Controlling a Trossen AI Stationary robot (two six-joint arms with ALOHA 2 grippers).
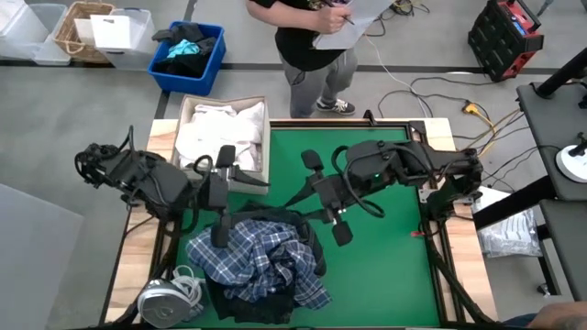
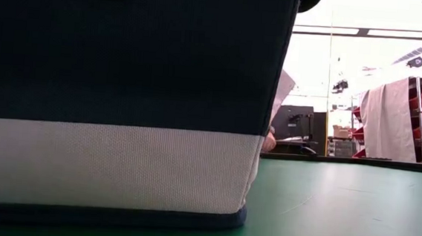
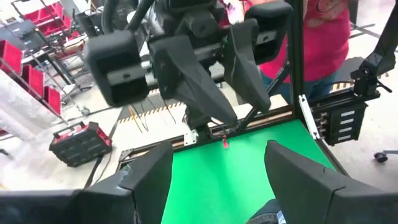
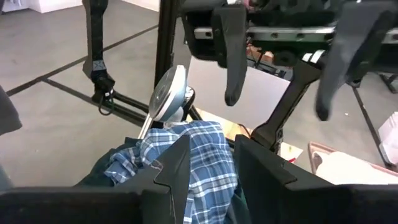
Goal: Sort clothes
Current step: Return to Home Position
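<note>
Two dark robot arms are facing each other across a green table (image 1: 385,266), each stretching in level from its own side toward the middle. The left gripper (image 1: 222,194) is hovering with its fingers spread wide and nothing between them. It is sitting over the gap between a pale box (image 1: 225,99) at the table's far left and a navy-and-white fabric bin (image 2: 125,67) at the near left. The right gripper (image 1: 326,196) is mirroring that pose just beside the bin's right edge, above bare green surface. Its fingers are likewise parted and holding nothing, and the two grippers are pointing at one another, close but apart.

A blue-and-white plaid shirt (image 1: 261,261) is lying crumpled on top of the heap that is filling the bin. White shirts (image 1: 220,128) are resting bunched inside the pale box. A silver round object (image 1: 163,301) with a coiled cord is sitting at the near left corner, just beside the bin. In the table-level view the bin's wall is filling most of the picture, dark navy above a white band.

Beyond the far edge of the table a person (image 1: 312,37) is standing on the grey floor, holding a sheet of paper.
</note>
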